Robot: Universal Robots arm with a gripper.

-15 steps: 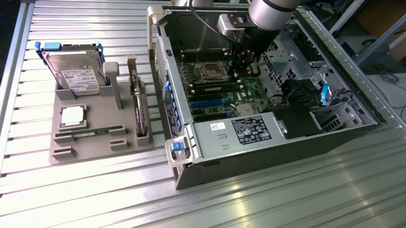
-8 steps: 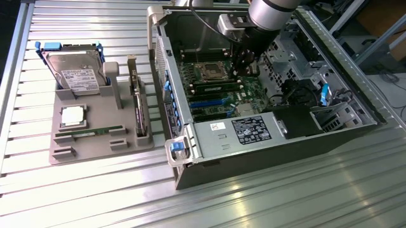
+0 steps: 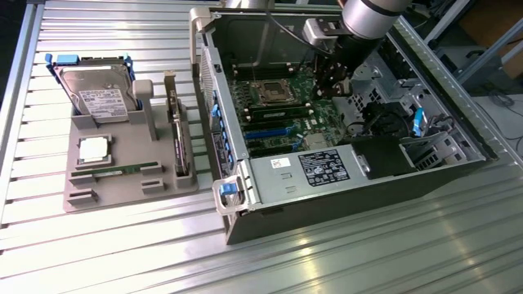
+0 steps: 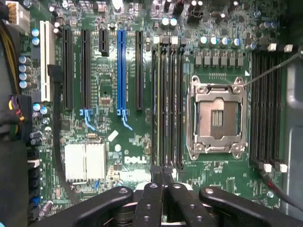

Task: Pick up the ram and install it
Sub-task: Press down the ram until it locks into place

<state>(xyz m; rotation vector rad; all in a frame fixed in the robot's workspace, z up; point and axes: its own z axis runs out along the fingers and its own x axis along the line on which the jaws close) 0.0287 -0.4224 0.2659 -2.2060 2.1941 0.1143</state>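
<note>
**Gripper inside the case, spare stick on the holder**

The open computer case (image 3: 343, 153) holds the motherboard (image 4: 118, 137), above which the gripper (image 3: 335, 82) hangs with fingers (image 4: 152, 203) pressed together over the memory slots (image 4: 168, 104). A ram (image 3: 114, 171) lies on the grey holder (image 3: 122, 190), far left. It looks light, stiff and fragile; hold its long edges.

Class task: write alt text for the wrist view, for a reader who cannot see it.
The black gripper, fingers closed together, hangs over a green Dell motherboard, in line with a bank of long black memory slots. Beside the slots sits an empty silver processor socket; one blue expansion slot stands among black ones.
</note>
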